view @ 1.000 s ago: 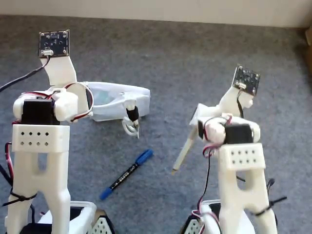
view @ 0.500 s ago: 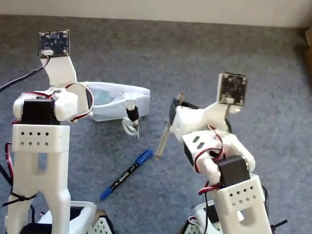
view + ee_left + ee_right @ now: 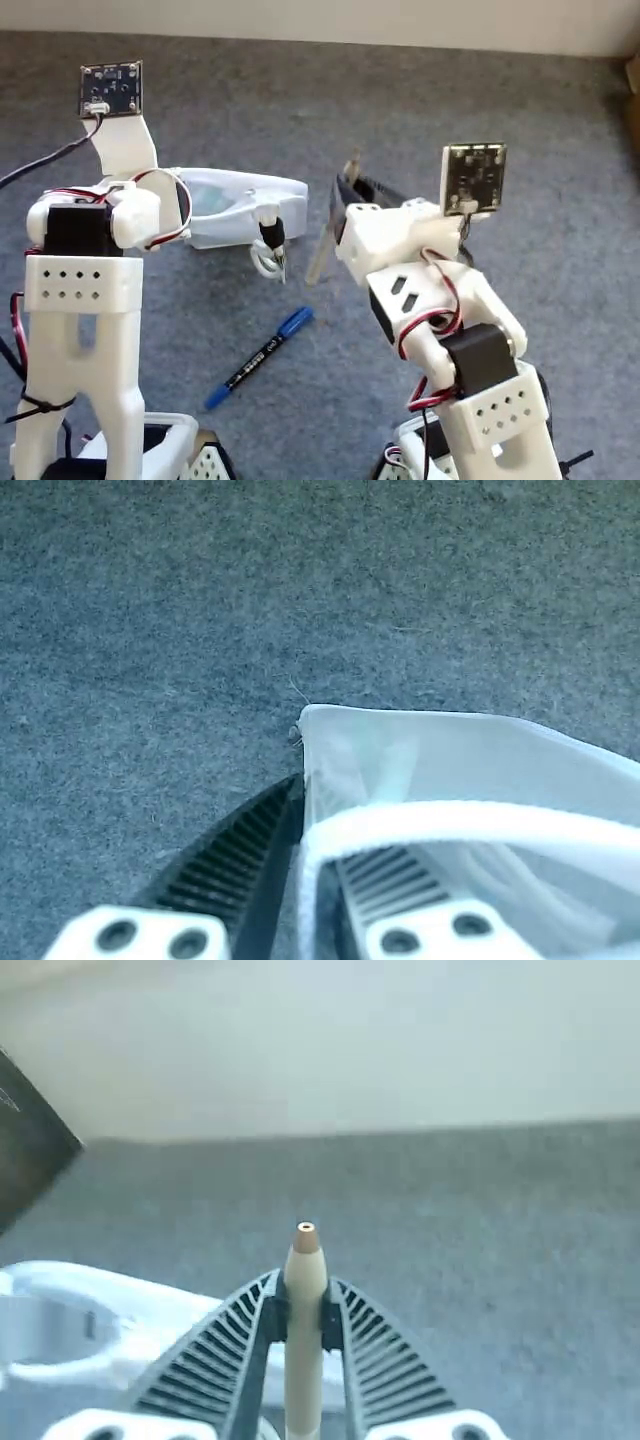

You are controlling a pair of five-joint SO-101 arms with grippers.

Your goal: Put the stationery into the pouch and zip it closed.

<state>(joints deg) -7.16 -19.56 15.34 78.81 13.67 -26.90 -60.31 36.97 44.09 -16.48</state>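
Pouch [image 3: 240,195] lies on grey carpet [image 3: 400,110], left of centre, mouth held open. Left gripper [image 3: 310,850] clamped on pouch rim at its left end. Beige pen [image 3: 305,1260] pinched in right gripper [image 3: 303,1295], raised off carpet, tilted, just beside pouch's right end. Blue marker [image 3: 262,357] lies flat toward near edge, between arm bases.

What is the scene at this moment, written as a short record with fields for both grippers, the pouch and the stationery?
left gripper: shut on the pouch's edge
right gripper: shut on a beige pen
pouch: white, lying on the grey carpet
beige pen: held tilted above the carpet, beside the pouch's end, not inside
blue marker: lying on the carpet between the two arms, outside the pouch
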